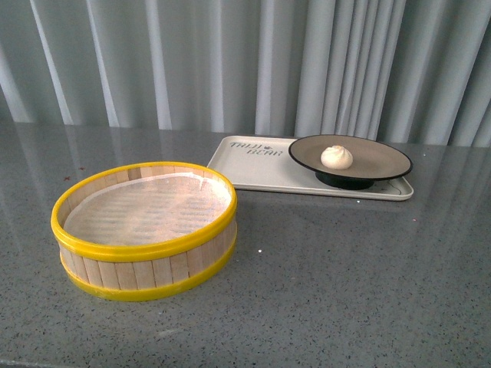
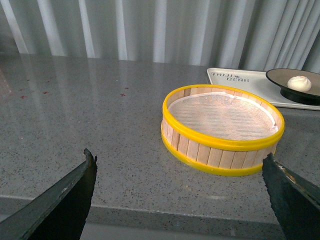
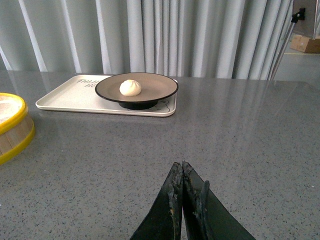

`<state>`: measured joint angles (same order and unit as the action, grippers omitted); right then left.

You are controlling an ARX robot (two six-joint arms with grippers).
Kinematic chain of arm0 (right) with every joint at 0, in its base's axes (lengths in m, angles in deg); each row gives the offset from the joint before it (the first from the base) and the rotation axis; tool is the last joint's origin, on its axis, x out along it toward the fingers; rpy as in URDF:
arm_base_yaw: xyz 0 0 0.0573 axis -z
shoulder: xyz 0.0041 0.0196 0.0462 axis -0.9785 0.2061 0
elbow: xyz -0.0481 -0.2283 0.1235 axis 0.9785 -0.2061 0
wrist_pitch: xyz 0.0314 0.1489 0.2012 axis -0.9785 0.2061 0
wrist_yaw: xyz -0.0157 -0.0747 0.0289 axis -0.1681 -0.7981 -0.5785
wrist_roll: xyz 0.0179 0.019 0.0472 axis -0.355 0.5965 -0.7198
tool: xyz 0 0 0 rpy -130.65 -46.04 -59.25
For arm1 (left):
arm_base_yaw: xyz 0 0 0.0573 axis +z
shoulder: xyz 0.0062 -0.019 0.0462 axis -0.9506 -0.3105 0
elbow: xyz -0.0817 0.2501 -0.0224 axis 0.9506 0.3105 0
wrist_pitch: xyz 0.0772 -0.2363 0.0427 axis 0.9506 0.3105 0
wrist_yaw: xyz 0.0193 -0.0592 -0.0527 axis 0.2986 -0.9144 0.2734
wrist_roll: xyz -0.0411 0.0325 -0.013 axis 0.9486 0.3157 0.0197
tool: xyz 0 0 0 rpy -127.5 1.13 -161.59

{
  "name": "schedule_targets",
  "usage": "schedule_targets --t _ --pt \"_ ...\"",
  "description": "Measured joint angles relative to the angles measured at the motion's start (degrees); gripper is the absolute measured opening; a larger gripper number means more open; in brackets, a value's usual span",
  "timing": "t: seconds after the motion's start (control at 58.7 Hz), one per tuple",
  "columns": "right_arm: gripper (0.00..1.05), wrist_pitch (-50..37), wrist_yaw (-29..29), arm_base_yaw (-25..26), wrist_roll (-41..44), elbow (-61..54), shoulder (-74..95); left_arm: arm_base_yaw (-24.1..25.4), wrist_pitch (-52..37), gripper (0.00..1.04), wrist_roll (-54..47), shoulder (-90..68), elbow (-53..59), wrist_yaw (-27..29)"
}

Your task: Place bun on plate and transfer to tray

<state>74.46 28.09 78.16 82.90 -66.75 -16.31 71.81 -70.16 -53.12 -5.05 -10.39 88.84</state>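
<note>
White bun is seen on the plate, set on the tray at 2 o'clock from the steamer basket on the tabletop. Left tool is spread wide; right tool is pressed closed, empty.

The round white steamed bun shows a faintly yellowish pleated top. The wide round shallow plate is taupe-grey inside, with a thin black rim and a black underside. The flat rectangular tray is cream-white, with dark lettering near one corner. The round steamer basket has pale wooden slats banded by bright yellow rims at top and bottom, and a whitish lining crossed by fine ribbed lines. The stone-look tabletop is dark grey with fine light speckles. The pleated curtain behind is pale grey-white. My left gripper's fingers are black, as are my right gripper's fingers.
</note>
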Motion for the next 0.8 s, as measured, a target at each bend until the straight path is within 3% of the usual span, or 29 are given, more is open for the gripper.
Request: schedule_targets --t 0.119,0.221,0.426,0.494,0.647,0.8 --pt "0.02 1.92 0.0 0.0 0.0 0.0 -1.92 0.0 0.0 0.98 0.0 0.0 0.0 0.02" --pt "0.02 11.1 0.02 0.0 0.0 0.02 -9.09 0.0 0.0 0.98 0.0 0.0 0.0 0.02" --pt "0.02 11.67 0.02 0.0 0.0 0.02 -11.28 0.0 0.0 0.98 0.0 -0.02 0.0 0.0" --pt "0.14 11.67 0.02 0.0 0.04 0.02 -11.3 0.0 0.0 0.98 0.0 0.0 0.0 0.0" --pt "0.55 11.72 0.02 0.0 0.04 0.02 -11.32 0.0 0.0 0.98 0.0 0.0 0.0 0.0" --pt "0.8 11.72 0.02 0.0 0.04 0.02 -11.34 0.0 0.0 0.98 0.0 0.0 0.0 0.0"
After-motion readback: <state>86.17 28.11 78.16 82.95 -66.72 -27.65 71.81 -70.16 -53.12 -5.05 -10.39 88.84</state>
